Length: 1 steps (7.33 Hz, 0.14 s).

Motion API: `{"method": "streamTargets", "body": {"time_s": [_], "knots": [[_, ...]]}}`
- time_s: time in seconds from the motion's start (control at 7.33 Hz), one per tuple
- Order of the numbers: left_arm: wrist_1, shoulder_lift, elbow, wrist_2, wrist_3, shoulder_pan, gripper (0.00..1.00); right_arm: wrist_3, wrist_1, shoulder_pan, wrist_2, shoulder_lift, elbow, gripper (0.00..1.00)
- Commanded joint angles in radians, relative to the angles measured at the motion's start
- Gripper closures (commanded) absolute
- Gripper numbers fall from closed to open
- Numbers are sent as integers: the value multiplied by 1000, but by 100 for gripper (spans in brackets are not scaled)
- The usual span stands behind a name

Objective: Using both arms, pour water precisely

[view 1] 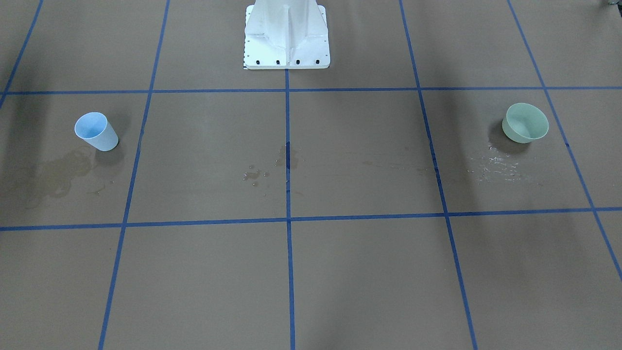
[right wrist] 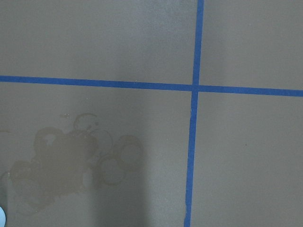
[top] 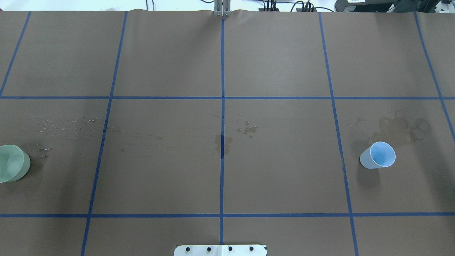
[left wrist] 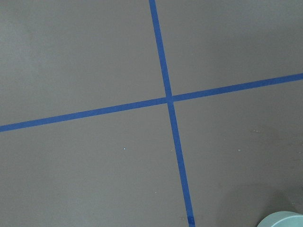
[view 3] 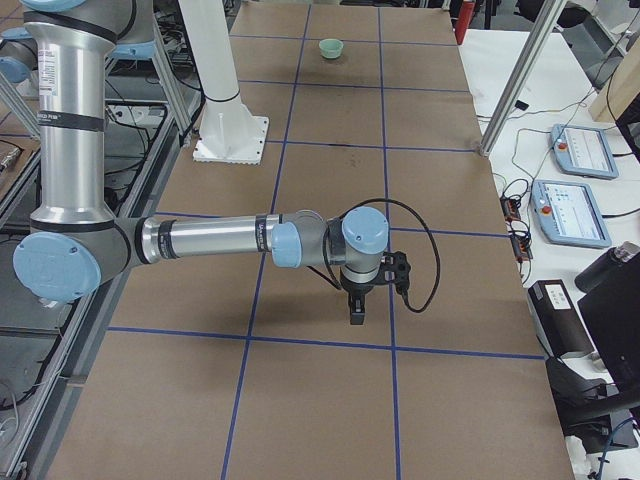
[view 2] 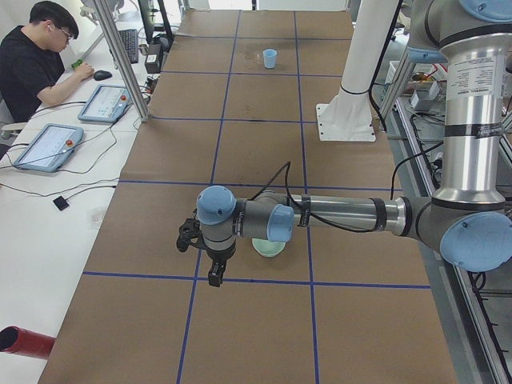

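A light blue cup (view 1: 96,131) stands upright on the brown table, on the right in the overhead view (top: 378,155). A pale green bowl (view 1: 525,123) stands at the opposite end (top: 13,163). No water can be made out in either. My left arm reaches over the table, and its gripper (view 2: 214,276) hangs well above it, off to the side of the bowl (view 2: 268,246). My right gripper (view 3: 357,310) hangs well above the table; the cup is hidden there. Both grippers show only in the side views, so I cannot tell whether they are open or shut. The bowl's rim (left wrist: 284,220) shows in the left wrist view.
Dried ring stains (top: 398,126) lie by the cup and droplets (top: 67,122) by the bowl. Small puddles (top: 247,128) sit near the centre. The white pedestal (view 1: 286,34) stands at the robot's edge. An operator (view 2: 40,56) sits by tablets.
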Motion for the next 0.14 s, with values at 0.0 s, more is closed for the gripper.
{"method": "streamTargets", "body": {"time_s": [0.0], "knots": [[0, 0, -2, 0, 0, 0, 0, -1, 0, 0, -1, -1, 0, 1]]}}
